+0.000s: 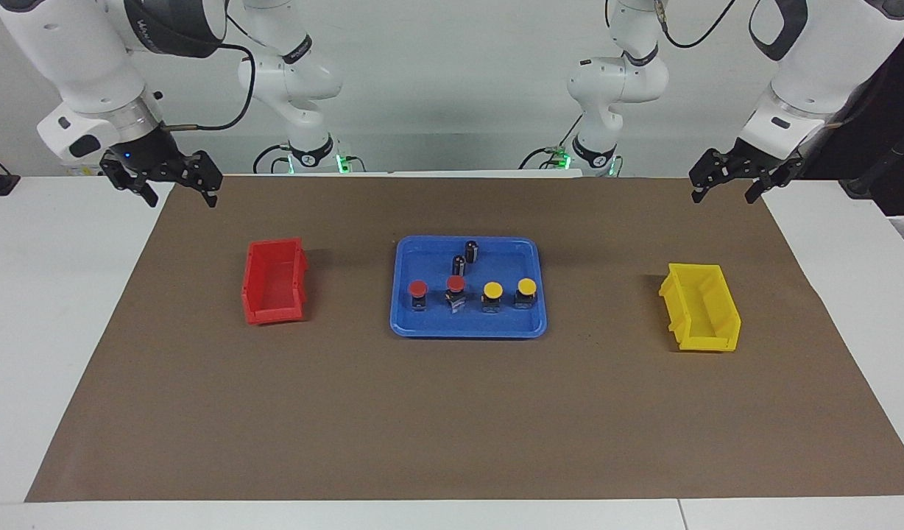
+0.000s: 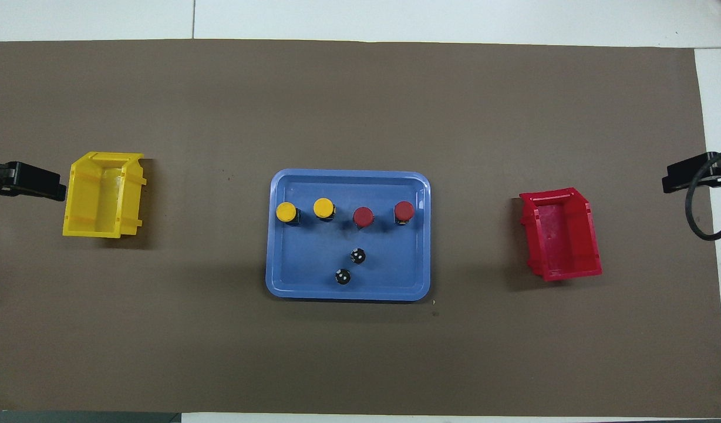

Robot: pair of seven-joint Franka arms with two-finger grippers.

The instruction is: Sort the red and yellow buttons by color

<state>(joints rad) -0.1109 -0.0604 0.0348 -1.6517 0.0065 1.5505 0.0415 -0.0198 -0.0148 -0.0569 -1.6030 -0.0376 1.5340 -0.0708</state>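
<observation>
Facing view, scanned across. Right gripper [image 1: 174, 193] hangs in the air over the mat's [image 1: 452, 412] corner at the right arm's end, wrist bent down, fingers spread apart, nothing between them. The arm waits.

Red bin [image 1: 275, 283] sits on the mat toward the right arm's end, open top up, nothing in it. Bare mat all round it, clear of the mat's edge.

Blue tray [image 1: 468, 327] is mid-table. All four buttons stand upright in one row in the tray's half farther from the robots: red button [image 1: 418, 288], second red button [image 1: 456, 284], yellow button [image 1: 492, 290], second yellow button [image 1: 526, 285]. Reds toward the red bin's end, yellows toward the yellow bin's. Small gaps between neighbours, none touching. The row stands close to the tray's rim farther from the robots, not against it.

Two black cylinders [image 1: 464, 258] stand nearer to the robots than the row, just beside each other and off the rim.

Wide bare mat between the tray and each bin, and from the tray to the mat's edge farthest from the robots.

Yellow bin [image 1: 700, 308] sits toward the left arm's end, turned a little askew, nothing in it.

Left gripper [image 1: 726, 184] hangs over the mat's corner at the left arm's end, tilted down, fingers apart, holding nothing. This arm waits too.
</observation>
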